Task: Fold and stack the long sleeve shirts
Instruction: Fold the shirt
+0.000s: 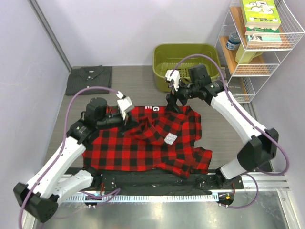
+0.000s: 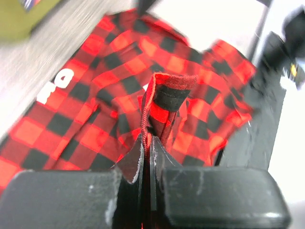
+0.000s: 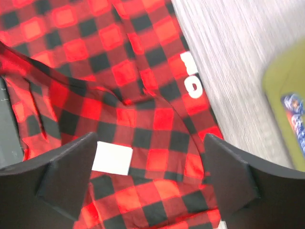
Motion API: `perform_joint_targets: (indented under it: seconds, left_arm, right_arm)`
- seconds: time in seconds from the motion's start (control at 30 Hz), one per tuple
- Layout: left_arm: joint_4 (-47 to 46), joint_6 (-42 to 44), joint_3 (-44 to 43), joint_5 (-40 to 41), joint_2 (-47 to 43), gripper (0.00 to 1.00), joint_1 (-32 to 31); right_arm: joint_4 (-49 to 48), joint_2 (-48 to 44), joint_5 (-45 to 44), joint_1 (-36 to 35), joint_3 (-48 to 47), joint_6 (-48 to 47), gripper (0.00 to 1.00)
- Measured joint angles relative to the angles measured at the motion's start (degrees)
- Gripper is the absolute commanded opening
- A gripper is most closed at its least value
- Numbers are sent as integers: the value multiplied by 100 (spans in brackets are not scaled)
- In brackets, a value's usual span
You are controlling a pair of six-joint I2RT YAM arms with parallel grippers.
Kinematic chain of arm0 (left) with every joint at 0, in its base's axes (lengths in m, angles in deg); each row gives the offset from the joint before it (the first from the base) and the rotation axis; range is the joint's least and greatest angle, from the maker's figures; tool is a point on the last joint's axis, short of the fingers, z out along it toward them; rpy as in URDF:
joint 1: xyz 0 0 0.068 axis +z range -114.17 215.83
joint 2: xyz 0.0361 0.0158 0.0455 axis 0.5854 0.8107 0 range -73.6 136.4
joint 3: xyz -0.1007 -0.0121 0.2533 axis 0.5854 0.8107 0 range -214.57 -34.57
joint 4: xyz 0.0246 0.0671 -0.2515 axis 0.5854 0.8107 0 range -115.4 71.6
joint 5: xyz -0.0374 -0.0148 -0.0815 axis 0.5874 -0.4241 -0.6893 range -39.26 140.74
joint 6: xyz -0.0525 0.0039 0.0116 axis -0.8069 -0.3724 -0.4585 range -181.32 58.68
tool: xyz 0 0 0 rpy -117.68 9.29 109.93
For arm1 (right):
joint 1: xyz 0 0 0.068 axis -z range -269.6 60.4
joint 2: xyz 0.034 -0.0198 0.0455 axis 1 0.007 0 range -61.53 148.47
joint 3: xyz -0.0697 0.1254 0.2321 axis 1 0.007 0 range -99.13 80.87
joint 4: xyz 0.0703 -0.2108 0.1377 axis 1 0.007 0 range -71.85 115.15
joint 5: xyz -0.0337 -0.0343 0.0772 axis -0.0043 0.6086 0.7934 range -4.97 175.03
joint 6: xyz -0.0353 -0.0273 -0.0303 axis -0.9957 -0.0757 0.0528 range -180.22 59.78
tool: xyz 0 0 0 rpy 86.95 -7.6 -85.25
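One limp plaid shirt (image 1: 138, 148), best held by its hems, sits clamped in left fingers (image 2: 133, 167); right fingers (image 3: 71, 167) gape empty.

A grey wood-grain surface (image 1: 138, 88) carries a red-and-black plaid shirt (image 1: 143, 148) lying rumpled near the front, a folded charcoal shirt (image 1: 89, 78) far left, and an olive-green basket (image 1: 164, 76) at the back.

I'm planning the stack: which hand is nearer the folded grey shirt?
Left. The left hand, shut on the plaid shirt, sits a little right of the grey shirt; the right hand is open much farther right, near the green basket.
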Motion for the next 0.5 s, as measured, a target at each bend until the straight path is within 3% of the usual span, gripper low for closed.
perform_joint_targets:
  seconds: [0.2, 0.37, 0.5]
  left_arm:
    - [-461, -1071, -28, 192, 1126, 0, 1071]
    - [-848, -1650, 0, 284, 1685, 0, 1941]
    - [-1213, -1808, 238, 354, 1757, 0, 2371]
  right_arm:
    - [192, 1821, -17, 184, -741, 229, 55]
    - [1016, 3453, -26, 332, -1639, 208, 52]
    - [1617, 3982, -133, 485, -1897, 28, 50]
